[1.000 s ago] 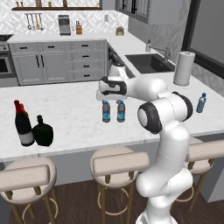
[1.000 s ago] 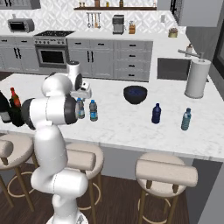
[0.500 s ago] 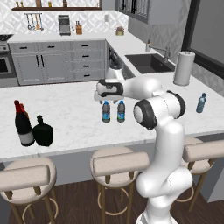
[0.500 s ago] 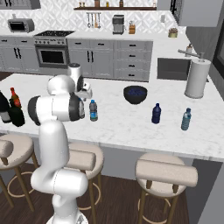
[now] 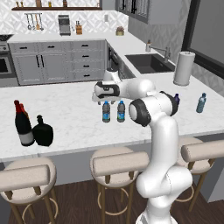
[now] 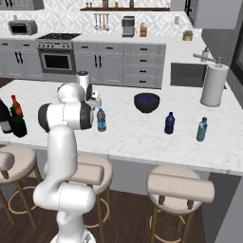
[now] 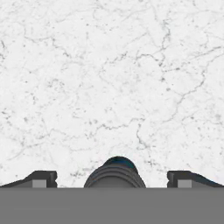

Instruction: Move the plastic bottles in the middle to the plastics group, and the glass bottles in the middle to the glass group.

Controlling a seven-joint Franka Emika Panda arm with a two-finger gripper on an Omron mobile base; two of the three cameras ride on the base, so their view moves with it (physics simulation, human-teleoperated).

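water bottles [image 5: 113, 111], two small clear ones with blue labels and dark caps, stand side by side in the middle of a white marble counter [image 5: 70, 109], directly under the robot's hand. the gripper [image 7: 112, 178] hangs over one dark cap [image 7: 115, 173] with its fingers spread wide and empty, one tip on each side, probably lined up to drop down and grasp that bottle. far to the left stand tall red-topped wine bottles [image 5: 22, 124] with a squat black bottle [image 5: 43, 131] just beside them. well to the right sit a dark-blue bottle [image 6: 169, 123] and a slim teal bottle [image 6: 202, 129], the likely home for the water bottles. the right base view adds a dark bowl [image 6: 146, 102] and shows just one water bottle past the arm. the hand view alone shows the cap centred between the open fingertips [image 7: 41, 179].
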